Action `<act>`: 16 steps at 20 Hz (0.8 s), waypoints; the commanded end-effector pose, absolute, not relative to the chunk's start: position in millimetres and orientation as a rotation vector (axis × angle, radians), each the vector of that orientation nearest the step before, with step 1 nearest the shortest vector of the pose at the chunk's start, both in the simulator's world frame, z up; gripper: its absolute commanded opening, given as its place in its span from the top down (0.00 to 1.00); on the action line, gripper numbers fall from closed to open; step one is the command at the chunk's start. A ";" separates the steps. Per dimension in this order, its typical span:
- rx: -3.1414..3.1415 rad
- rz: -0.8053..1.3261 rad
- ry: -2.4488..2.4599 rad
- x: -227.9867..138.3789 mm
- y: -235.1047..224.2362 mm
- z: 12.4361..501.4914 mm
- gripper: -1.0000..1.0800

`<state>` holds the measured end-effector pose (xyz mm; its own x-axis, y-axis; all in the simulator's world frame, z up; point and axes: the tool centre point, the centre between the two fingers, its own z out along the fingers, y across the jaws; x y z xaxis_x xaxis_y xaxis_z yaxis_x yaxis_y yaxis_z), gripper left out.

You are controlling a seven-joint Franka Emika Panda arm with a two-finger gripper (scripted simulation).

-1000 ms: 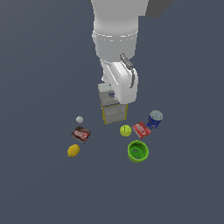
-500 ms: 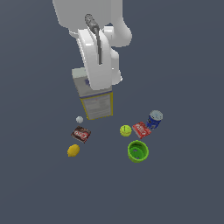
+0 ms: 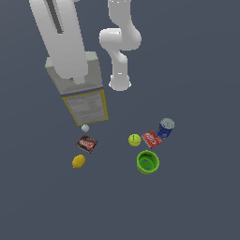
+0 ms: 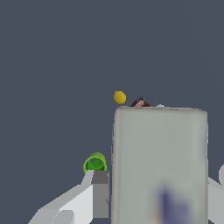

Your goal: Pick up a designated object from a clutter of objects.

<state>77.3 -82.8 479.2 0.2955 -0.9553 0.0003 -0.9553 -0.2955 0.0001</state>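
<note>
- The arm is in the lifting step: the grey-white carton box [image 3: 83, 93] is hanging under the wrist, and it looks to be off the floor and above the small items, judging by how large it sits in the exterior view.
- In the wrist view the gripper [image 4: 159, 192] is pinching the box [image 4: 159, 166] by its two broad sides; one finger [image 4: 99, 192] is pressing against the box's side, and the other is only just showing at the picture's edge.
- In the exterior view the box is sitting toward that view's left, its pale label panel facing the camera, with its upper part hidden behind the arm's white link.
- The clutter is lying on the floor, apart from the box: a tiny grey ball [image 3: 85, 128] just under the box's lower edge, a brown packet [image 3: 87, 143] and a lemon [image 3: 78, 161] nearer the camera.
- Toward the exterior view's right, a yellow-green ball [image 3: 134, 139], a red packet [image 3: 151, 138] and a blue can [image 3: 165, 127] are clustering together, with a green cup [image 3: 147, 162] just nearer.
- As a judgement, the pick is nearly complete, since nothing appears to be touching the box but the fingers.
- The next move is calling for a steady grip and a slow rise, because the box is tall and heavy-looking and could be slipping or swinging between the fingers.
</note>
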 end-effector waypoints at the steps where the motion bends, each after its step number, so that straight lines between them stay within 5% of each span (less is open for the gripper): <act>1: 2.529 0.000 -1.863 81.0 -89.4 487.6 1.00; 16: 2.529 0.000 -1.863 90.4 -103.7 505.7 1.00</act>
